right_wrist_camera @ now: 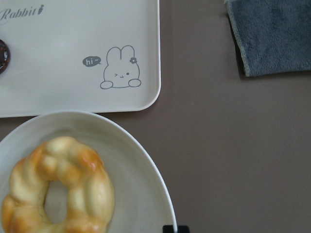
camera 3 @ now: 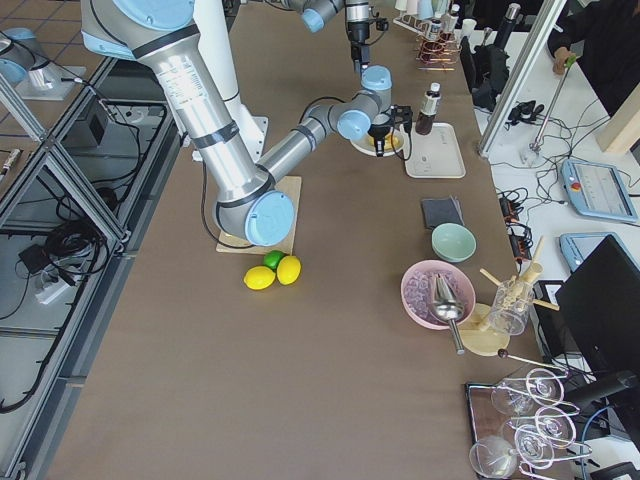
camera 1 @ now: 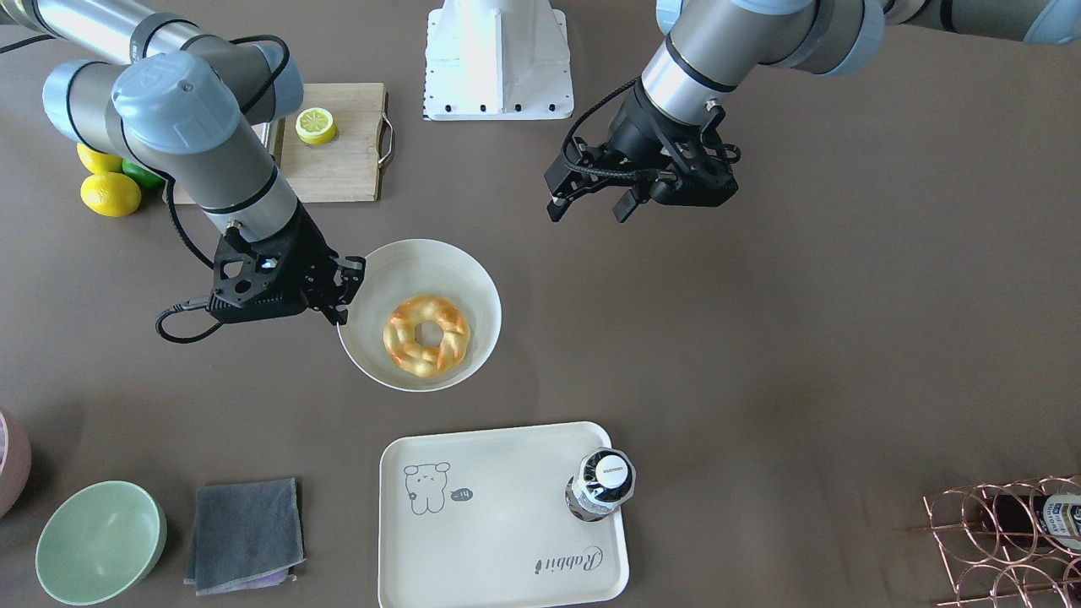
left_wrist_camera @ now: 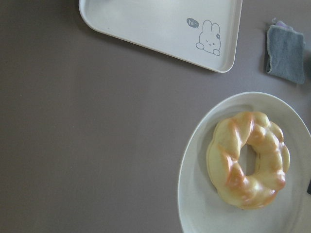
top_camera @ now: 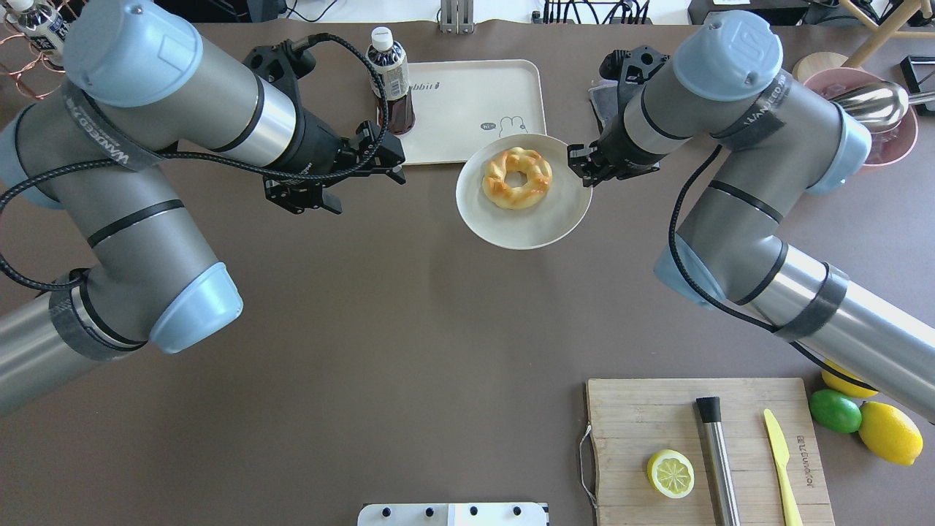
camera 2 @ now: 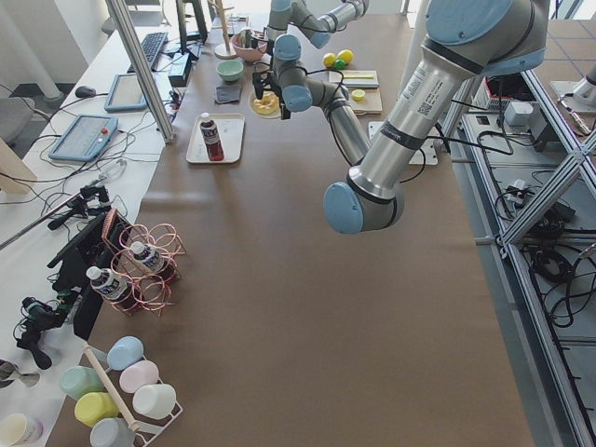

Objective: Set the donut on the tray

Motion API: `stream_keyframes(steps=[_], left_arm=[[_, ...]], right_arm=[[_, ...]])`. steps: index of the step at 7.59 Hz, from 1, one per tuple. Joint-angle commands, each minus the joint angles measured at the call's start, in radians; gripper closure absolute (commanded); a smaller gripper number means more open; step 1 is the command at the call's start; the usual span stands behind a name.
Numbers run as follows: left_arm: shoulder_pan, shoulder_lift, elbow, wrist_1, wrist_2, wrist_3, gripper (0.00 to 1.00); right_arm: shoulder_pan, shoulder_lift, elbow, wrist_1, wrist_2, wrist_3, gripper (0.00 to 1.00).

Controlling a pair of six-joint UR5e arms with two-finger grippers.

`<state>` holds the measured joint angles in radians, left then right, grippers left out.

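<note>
A plain brown table (camera 1: 760, 338) lies under both arms, bare across its middle. The right gripper (camera 1: 342, 294) is pinched on the rim of a round off-white plate (camera 1: 486, 295), jaws closed over the edge. The donut (camera 1: 426, 334) lies flat in the plate's well, off-centre. The plate looks raised and slightly tilted, since its rim overlaps the tray's edge in the overhead and right wrist views yet shows a gap from the front.

The step in hand seems to be carrying the plate toward the tray (camera 1: 498, 523), so the plate can be set down with the donut still on it. The next move calls for bringing the plate's far rim over the tray and lowering the plate level, because the ring could roll.

The left gripper (camera 1: 589, 207) hangs apart from the plate, fingers spread and empty. It could take the donut instead.

On the tray a bottle (camera 1: 601, 483) stands in one corner. The rabbit-drawing half is open, so that is the side to aim for. A grey cloth (camera 1: 245, 534) lies beside the tray, clear of the path.
</note>
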<state>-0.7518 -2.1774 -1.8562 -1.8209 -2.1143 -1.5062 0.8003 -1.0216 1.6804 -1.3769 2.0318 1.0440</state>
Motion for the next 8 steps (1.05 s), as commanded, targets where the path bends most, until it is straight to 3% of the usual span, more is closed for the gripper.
stream_keyframes(steps=[1, 3, 6, 8], left_arm=[[-0.110, 0.080, -0.033, 0.003, -0.093, 0.093, 0.02], [-0.196, 0.192, -0.072, 0.003, -0.130, 0.264, 0.02], [-0.372, 0.442, -0.104, 0.003, -0.182, 0.637, 0.02], [-0.473, 0.533, -0.066, 0.005, -0.222, 0.843, 0.02]], right_arm=[[0.045, 0.179, -0.300, 0.083, -0.022, 0.004, 1.00], [0.079, 0.231, -0.477, 0.237, -0.016, 0.011, 1.00], [0.096, 0.372, -0.647, 0.257, -0.022, 0.028, 1.00], [0.082, 0.379, -0.772, 0.387, -0.051, 0.030, 1.00]])
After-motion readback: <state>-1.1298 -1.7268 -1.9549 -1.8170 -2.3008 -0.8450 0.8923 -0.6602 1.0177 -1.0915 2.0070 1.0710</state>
